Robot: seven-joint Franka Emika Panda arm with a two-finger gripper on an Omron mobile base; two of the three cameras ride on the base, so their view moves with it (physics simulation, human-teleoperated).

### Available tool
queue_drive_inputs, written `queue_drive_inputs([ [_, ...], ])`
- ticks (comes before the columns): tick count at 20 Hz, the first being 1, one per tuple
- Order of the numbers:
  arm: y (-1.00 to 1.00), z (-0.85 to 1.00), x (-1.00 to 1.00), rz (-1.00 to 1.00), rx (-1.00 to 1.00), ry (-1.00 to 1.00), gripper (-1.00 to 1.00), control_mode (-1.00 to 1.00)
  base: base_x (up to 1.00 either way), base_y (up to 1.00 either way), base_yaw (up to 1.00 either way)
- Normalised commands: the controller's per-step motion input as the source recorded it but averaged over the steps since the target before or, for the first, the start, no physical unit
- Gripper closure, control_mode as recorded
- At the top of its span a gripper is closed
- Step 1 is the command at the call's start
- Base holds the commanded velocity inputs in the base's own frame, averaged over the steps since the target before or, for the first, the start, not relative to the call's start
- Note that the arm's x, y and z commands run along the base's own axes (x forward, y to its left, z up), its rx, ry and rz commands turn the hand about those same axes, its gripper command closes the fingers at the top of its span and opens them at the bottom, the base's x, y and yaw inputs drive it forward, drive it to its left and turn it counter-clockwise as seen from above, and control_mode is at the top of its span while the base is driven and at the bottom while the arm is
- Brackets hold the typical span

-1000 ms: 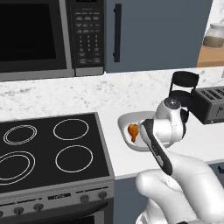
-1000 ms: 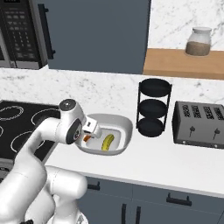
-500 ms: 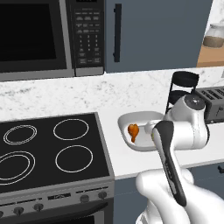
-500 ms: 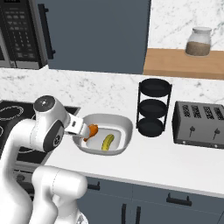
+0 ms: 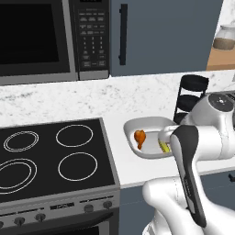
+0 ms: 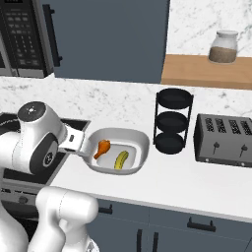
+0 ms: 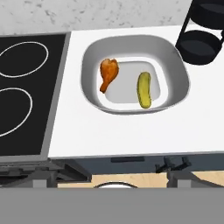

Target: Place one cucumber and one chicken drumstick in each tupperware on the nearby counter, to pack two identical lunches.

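A light-grey tupperware (image 5: 137,123) (image 6: 140,140) (image 7: 89,57) stands on the white counter just right of the stove. Inside it lie an orange-brown chicken drumstick (image 5: 139,137) (image 6: 102,147) (image 7: 108,73) on the stove side and a yellow-green cucumber (image 5: 163,146) (image 6: 121,159) (image 7: 145,89) beside it, apart from each other. My gripper (image 6: 76,141) hangs in front of the container, on my side, raised above the counter's front edge; the fingers are wide open with nothing between them. Nothing of the gripper touches the food.
A black four-ring stove (image 5: 46,156) lies left of the container. A black tiered rack (image 6: 172,120) and a dark toaster (image 6: 224,140) stand to the right. A microwave (image 5: 46,36) hangs above, and a jar (image 6: 224,47) sits on a wooden shelf.
My hand has pulled back from over the tupperware toward me and risen. The drumstick, near the hand before, now lies free in the container beside the cucumber.
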Motion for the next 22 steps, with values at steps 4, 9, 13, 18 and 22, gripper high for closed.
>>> queue_drive_inputs([
  [4,0.03,-0.36,0.0,0.0,0.0,0.0,-1.0,-1.0,0.0,0.0,0.0],
  [9,0.0,-0.01,0.0,0.0,0.0,0.0,-1.0,-1.0,0.0,0.0,0.0],
  [13,0.0,0.0,-0.08,0.0,0.0,0.0,-1.0,-1.0,0.0,0.0,0.0],
  [18,0.0,0.0,0.0,0.0,0.0,0.0,-1.0,1.0,-0.69,-0.19,-0.12],
  [22,0.0,0.0,0.0,0.0,0.0,0.0,-1.0,1.0,-0.99,-0.49,-0.22],
])
